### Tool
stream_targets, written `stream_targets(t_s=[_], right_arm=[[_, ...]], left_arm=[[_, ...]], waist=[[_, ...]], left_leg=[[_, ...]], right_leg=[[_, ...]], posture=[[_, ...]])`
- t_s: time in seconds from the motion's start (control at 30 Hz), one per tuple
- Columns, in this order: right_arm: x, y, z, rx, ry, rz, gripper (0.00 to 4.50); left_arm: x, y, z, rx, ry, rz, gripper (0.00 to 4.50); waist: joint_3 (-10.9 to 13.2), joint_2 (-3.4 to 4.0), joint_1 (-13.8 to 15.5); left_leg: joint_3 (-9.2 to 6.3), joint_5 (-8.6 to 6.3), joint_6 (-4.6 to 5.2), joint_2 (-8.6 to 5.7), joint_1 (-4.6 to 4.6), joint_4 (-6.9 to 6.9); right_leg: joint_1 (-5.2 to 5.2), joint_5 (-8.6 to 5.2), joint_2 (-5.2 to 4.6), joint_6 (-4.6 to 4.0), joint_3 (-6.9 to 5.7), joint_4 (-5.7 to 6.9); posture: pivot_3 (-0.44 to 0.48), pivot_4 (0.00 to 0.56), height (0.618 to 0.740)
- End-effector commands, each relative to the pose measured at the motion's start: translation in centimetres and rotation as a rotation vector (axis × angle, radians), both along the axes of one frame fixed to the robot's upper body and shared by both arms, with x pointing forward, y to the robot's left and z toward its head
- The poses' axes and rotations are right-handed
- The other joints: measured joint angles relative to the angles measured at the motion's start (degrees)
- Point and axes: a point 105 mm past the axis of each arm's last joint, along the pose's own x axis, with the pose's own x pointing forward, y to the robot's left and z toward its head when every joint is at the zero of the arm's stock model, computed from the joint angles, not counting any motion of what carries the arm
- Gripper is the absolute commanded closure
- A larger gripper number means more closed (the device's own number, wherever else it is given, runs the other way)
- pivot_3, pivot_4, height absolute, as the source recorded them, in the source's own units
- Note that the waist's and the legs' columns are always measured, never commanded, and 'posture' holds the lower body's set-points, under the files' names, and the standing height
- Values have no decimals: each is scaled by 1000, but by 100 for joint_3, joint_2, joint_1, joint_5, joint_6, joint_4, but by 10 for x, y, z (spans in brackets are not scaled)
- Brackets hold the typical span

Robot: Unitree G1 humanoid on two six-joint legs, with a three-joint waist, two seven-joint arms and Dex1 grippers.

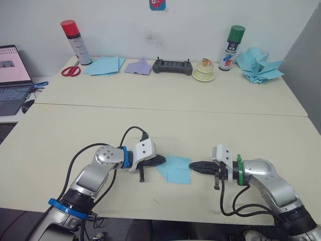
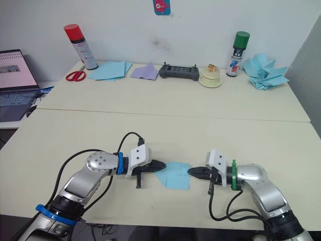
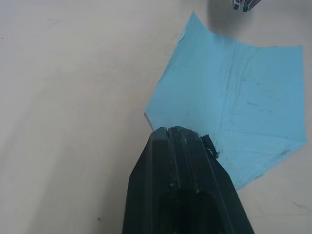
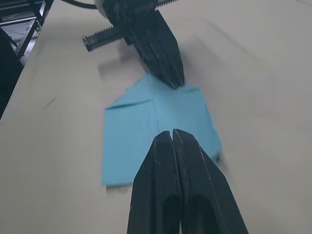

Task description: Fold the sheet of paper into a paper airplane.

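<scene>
Lying between closed left gripper (image 1: 161, 160) and right gripper (image 1: 193, 165) (also closed): sheet of paper (image 1: 175, 169).

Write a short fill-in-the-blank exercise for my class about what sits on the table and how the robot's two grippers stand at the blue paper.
1. The sheet of paper lies flat between the left gripper and the ____ gripper.
2. Both grippers' fingers are ____.
3. The spray can beside the scissors has a ____ cap.
4. The heap of blue paper planes lies next to the can with the ____ cap.

Missing words: right; shut; red; green
</scene>
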Motion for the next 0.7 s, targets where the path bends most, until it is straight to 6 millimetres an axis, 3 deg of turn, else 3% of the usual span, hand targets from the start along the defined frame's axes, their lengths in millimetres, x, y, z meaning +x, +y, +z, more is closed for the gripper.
stream_targets(t_s=[0.03,0.17,0.3,0.43,0.57,0.7], right_arm=[[6,12,-11,-49,-44,3,4463],[9,14,-29,-108,-11,-6,4463],[10,17,-33,-117,-12,6,4463],[14,17,-34,-129,-20,7,4463],[16,12,-34,-137,-16,-2,4463],[14,7,-34,-142,-14,-8,4463]], left_arm=[[-2,6,-16,48,47,27,4500],[-1,2,-7,25,18,13,4500],[-6,-20,18,-120,4,-33,4500],[-14,-28,14,-131,41,-56,4500],[-11,-12,-9,-18,58,9,4500],[-13,18,-22,46,76,84,4500]], waist=[[0,0,4],[1,2,8],[1,1,4],[2,-1,-6],[3,0,-12],[0,0,-13]], left_leg=[[0,0,0,0,0,0],[3,0,0,0,-7,-1],[2,0,0,1,-6,0],[2,0,0,2,-6,-1],[-1,0,0,3,-5,-2],[0,0,0,2,-4,-2]], right_leg=[[0,0,0,0,0,-1],[-2,0,-1,0,1,-8],[-1,1,-1,1,0,-8],[-2,1,0,2,0,-7],[-3,0,3,0,1,-7],[-1,0,2,0,4,-9]], posture=[[0,150,740],[0,150,740],[0,150,740],[0,150,740],[0,150,740],[0,150,740]])
